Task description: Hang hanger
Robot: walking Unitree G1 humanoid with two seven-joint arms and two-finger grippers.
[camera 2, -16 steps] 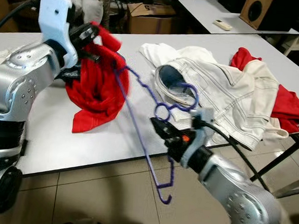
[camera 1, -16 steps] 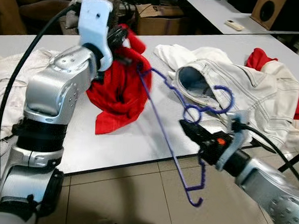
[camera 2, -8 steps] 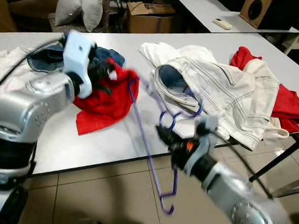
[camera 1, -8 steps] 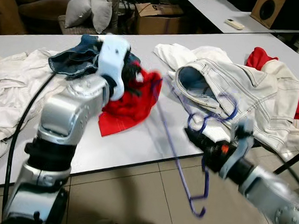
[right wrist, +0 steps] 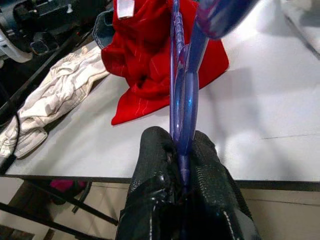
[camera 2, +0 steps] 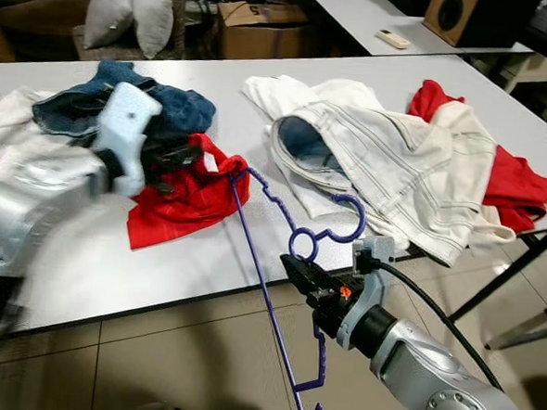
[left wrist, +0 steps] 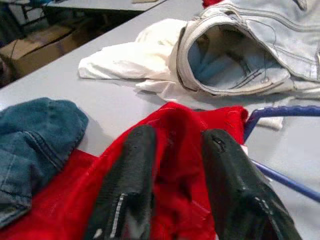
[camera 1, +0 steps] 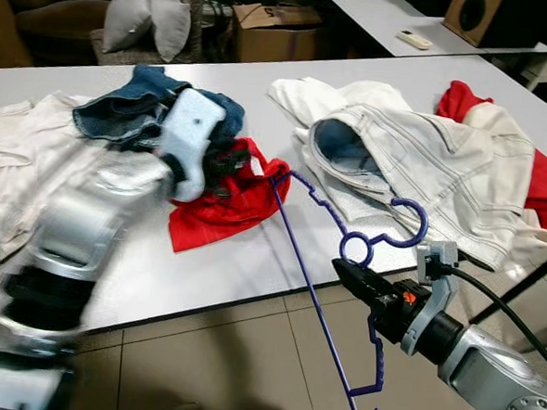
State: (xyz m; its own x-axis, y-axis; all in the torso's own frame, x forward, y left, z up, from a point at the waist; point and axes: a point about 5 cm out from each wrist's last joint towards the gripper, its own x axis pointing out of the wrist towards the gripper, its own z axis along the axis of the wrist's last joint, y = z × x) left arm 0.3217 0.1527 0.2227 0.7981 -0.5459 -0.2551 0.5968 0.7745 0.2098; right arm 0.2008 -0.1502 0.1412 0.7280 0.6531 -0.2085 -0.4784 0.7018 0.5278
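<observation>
The purple hanger [camera 1: 338, 293] hangs tilted past the front edge of the table [camera 1: 224, 258], its top corner poked into the red shirt [camera 1: 223, 197] and its low end over the floor. The shirt could slip off that corner, because so little of the hanger is inside it. The hanger could also twist, since it is pinched at one thin spot near its hook. The right end effector [camera 1: 357, 277] is clenched tight on that spot. The left end effector [left wrist: 175, 195] has its fingers a little apart, pinching a fold of the red shirt.
</observation>
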